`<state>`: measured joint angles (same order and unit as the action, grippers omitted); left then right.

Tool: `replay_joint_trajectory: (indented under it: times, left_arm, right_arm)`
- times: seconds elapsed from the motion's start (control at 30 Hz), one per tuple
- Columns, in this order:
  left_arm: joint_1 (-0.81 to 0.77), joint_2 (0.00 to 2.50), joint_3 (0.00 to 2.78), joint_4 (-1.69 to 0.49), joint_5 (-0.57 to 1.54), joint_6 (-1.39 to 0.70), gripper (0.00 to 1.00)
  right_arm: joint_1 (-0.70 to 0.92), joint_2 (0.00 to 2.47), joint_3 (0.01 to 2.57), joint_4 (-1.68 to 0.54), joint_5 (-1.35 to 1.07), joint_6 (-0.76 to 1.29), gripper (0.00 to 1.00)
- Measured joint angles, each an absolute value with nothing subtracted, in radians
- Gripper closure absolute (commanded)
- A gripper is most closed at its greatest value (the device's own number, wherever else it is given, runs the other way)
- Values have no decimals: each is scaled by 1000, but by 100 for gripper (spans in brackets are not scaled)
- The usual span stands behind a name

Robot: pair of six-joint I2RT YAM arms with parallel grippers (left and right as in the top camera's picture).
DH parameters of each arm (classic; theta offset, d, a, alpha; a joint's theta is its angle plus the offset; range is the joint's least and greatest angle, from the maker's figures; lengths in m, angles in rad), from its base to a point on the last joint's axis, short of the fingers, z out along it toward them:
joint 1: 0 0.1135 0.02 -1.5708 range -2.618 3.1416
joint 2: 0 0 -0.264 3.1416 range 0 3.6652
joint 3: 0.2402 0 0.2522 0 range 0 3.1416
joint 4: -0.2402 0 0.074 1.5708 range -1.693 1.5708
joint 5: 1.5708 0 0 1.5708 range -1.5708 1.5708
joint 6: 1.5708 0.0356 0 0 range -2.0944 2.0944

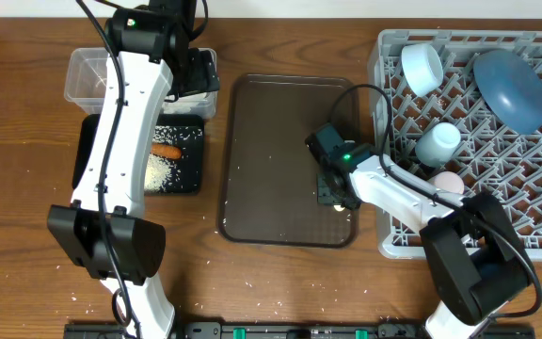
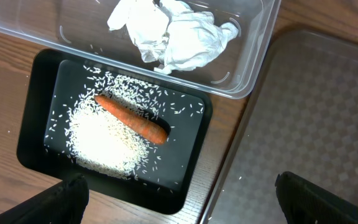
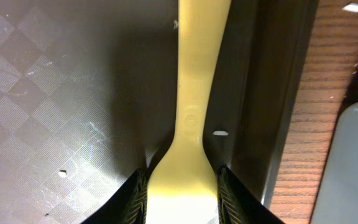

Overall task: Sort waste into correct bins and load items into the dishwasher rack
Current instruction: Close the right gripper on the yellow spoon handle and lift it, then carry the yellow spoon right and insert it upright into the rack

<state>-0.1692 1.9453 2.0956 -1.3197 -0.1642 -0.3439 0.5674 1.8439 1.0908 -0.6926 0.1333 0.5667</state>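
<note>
My right gripper (image 3: 182, 199) is shut on the pale yellow spoon (image 3: 194, 93), low over the right edge of the brown serving tray (image 1: 271, 160); it also shows in the overhead view (image 1: 332, 193). My left gripper (image 2: 179, 202) is open and empty above the bins. The clear tub (image 2: 253, 68) holds crumpled white tissues (image 2: 173, 34). The black tray (image 2: 36, 143) holds rice (image 2: 104, 140) and the carrot (image 2: 132, 118). The grey rack (image 1: 393, 235) holds the blue plate (image 1: 511, 89), pale bowl (image 1: 422, 68), light blue cup (image 1: 438, 143) and pink cup (image 1: 448, 182). The wrapper is out of view.
Loose rice grains (image 1: 233, 273) lie scattered on the wooden table in front of the brown serving tray and on the tray itself. The rack's left wall stands close to the right of my right gripper.
</note>
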Motion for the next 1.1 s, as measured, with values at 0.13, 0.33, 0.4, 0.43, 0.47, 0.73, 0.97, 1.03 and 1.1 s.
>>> replay_joint_trajectory:
  times: [0.13, 0.33, 0.4, 0.43, 0.47, 0.73, 0.97, 1.03, 1.1]
  left_arm:
    - [-169, 1945, 2096, -1320, -164, -344, 2]
    - [-169, 1945, 2096, -1320, -164, -344, 2]
    - [-169, 1945, 2096, -1320, -164, -344, 2]
    - [-169, 1945, 2096, -1320, -164, -344, 2]
    - [-169, 1945, 2096, -1320, -164, -344, 2]
    - [-169, 1945, 2096, -1320, -164, -344, 2]
    - [-169, 1945, 2096, -1320, -164, -344, 2]
    - [-169, 1945, 2096, -1320, -164, -344, 2]
    - [-169, 1945, 2096, -1320, -164, -344, 2]
  right_arm:
    - [567, 1853, 1096, -695, 127, 562, 77]
    - [567, 1859, 1105, -699, 120, 551, 88]
    - [567, 1859, 1105, -700, 119, 547, 89]
    - [567, 1859, 1106, -702, 119, 546, 89]
    - [567, 1859, 1107, -704, 119, 546, 89]
    - [546, 1864, 1153, -797, 73, 513, 85]
    - [538, 1801, 1254, -849, 56, 458, 83]
    - [538, 1753, 1275, -854, 56, 445, 83]
    - [537, 1708, 1287, -865, 59, 436, 84]
